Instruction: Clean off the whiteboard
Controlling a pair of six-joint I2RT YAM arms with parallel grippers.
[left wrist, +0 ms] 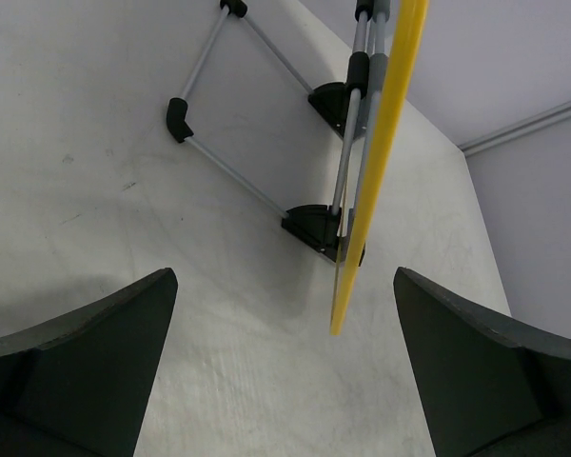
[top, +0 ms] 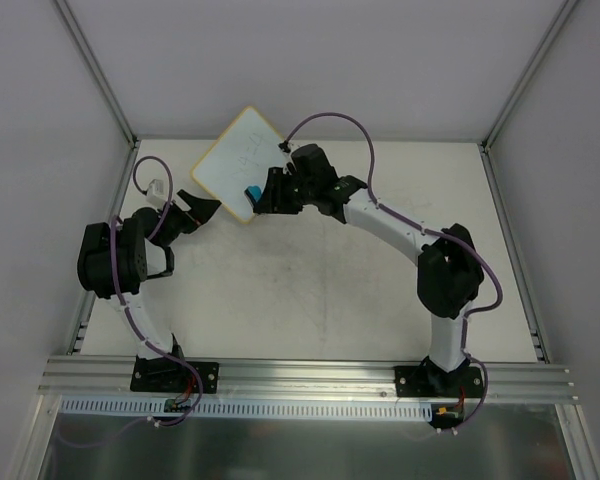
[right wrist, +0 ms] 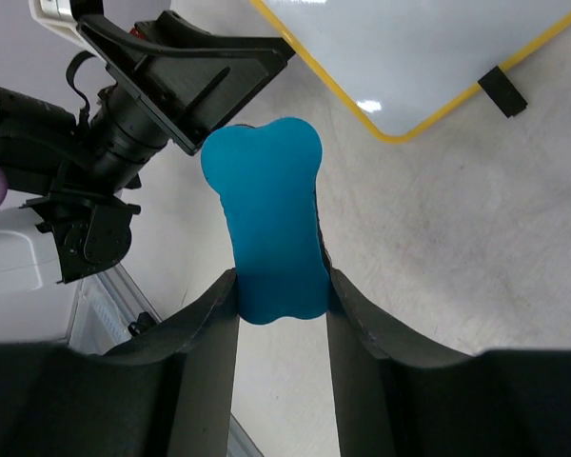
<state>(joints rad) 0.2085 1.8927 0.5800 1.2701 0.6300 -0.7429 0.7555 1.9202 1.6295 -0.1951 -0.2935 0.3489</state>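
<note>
The whiteboard (top: 238,160), white with a thin yellow frame and faint pen marks, stands tilted on a wire stand at the back of the table. The left wrist view shows it edge-on as a yellow strip (left wrist: 381,162). The right wrist view shows its face (right wrist: 409,48) with a black clip (right wrist: 502,90). My right gripper (top: 265,195) is shut on a blue eraser (top: 252,192), just off the board's near corner; the eraser (right wrist: 266,219) sits between its fingers (right wrist: 281,286). My left gripper (top: 202,208) is open and empty beside the board's near-left edge (left wrist: 285,381).
The stand's metal rods and black joints (left wrist: 219,162) lie on the table behind the board. The left gripper's black fingers (right wrist: 186,67) are close in front of the eraser. Grey walls and aluminium posts (top: 95,70) close in the back and sides.
</note>
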